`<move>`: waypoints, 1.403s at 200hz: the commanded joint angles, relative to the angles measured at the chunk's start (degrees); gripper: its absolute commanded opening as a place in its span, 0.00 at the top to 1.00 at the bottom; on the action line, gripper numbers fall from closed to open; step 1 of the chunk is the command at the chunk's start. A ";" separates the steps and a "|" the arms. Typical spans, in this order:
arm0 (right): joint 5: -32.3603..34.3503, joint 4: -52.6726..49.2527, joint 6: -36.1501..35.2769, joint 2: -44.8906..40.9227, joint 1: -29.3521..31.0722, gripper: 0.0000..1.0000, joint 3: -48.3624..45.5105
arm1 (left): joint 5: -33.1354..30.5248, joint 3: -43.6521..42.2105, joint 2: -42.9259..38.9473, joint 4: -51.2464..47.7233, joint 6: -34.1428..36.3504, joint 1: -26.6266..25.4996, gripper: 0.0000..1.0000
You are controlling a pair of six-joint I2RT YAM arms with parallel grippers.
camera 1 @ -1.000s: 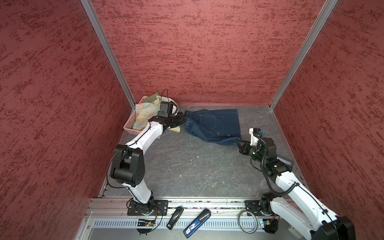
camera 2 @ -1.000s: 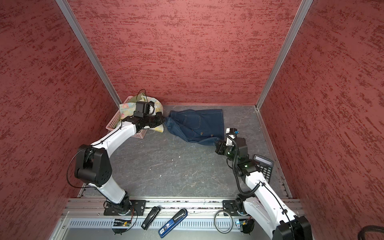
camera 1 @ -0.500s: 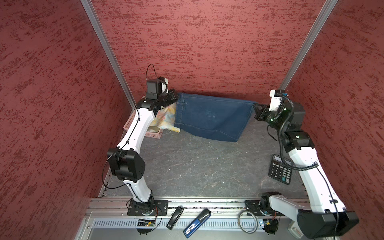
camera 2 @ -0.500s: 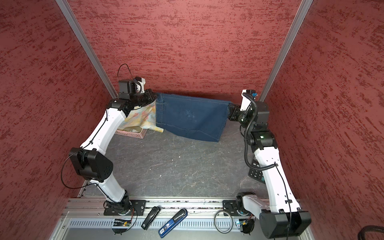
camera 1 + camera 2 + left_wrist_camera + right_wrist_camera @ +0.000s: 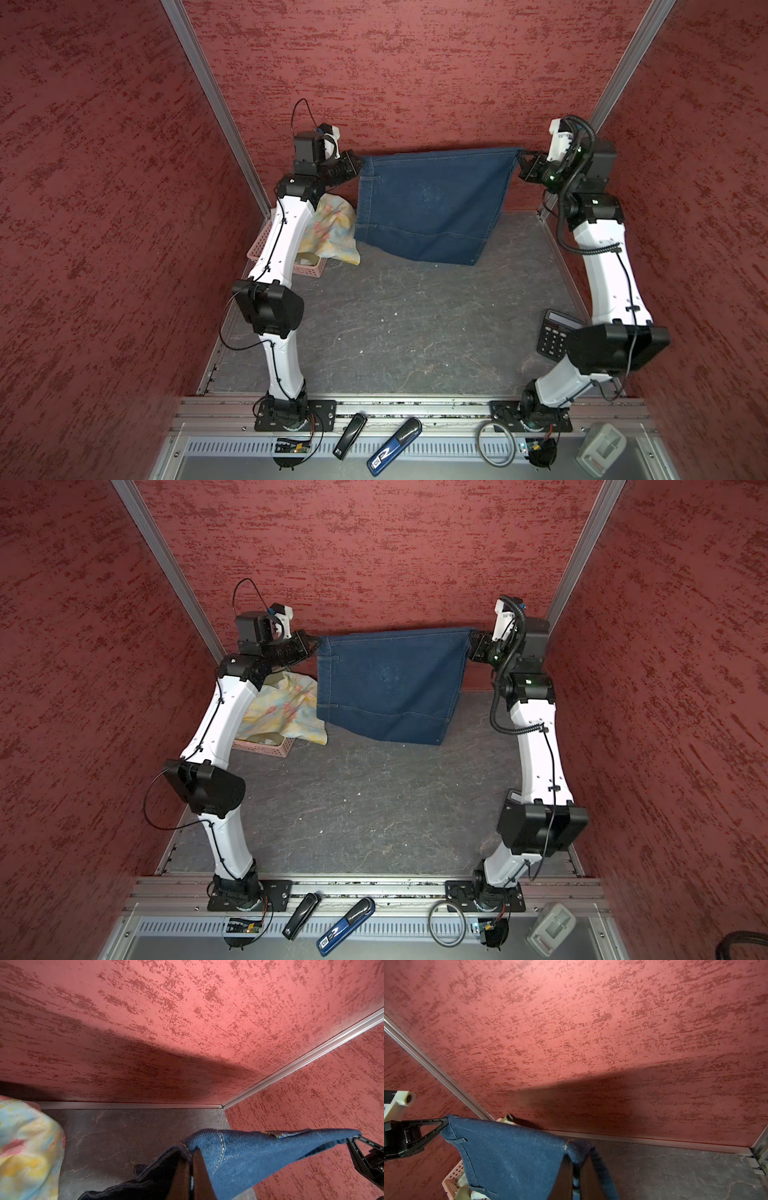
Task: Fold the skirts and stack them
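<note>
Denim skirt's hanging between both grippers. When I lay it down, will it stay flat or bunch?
Probably floppy but fairly heavy: the denim skirt hangs as a flat sheet from the left gripper and right gripper, its top edge nearly taut. It likely lays down smoothly. Its lower hem slants, so one corner may land first and crease.

No text can be read with certainty. A white printed mark is seen on the blue stapler (image 5: 394, 445), which lies well apart from the left gripper (image 5: 358, 165), down by the arm bases; its letters cannot be made out. Pale key markings are seen on the black calculator (image 5: 555, 337), well apart from the right gripper (image 5: 519, 160), but are too small to be read. A small white label on the black stapler (image 5: 350, 435) is likewise illegible.
</note>
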 commanded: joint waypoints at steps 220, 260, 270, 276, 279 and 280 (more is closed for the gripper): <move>-0.09 9.75 16.72 -49.70 -2.06 1.00 -86.77 | -18.78 -105.64 -46.42 40.62 -7.41 -16.93 1.00; 1.22 13.75 15.98 -46.78 -2.06 1.00 -87.05 | -19.15 -100.63 -44.48 38.76 -5.39 -16.32 1.00; 1.73 14.19 15.13 -45.02 -2.10 1.00 -85.64 | -19.18 -97.85 -43.54 37.60 -4.19 -15.95 1.00; 1.97 14.38 14.57 -43.60 -2.04 1.00 -84.65 | -18.89 -95.98 -42.86 36.90 -3.57 -15.55 1.00; 2.12 14.43 14.28 -42.93 -2.06 1.00 -83.99 | -18.70 -95.16 -42.51 36.68 -3.26 -15.30 1.00; 2.22 14.42 14.27 -42.79 -2.05 1.00 -83.84 | -18.62 -94.81 -42.44 36.61 -3.15 -15.23 1.00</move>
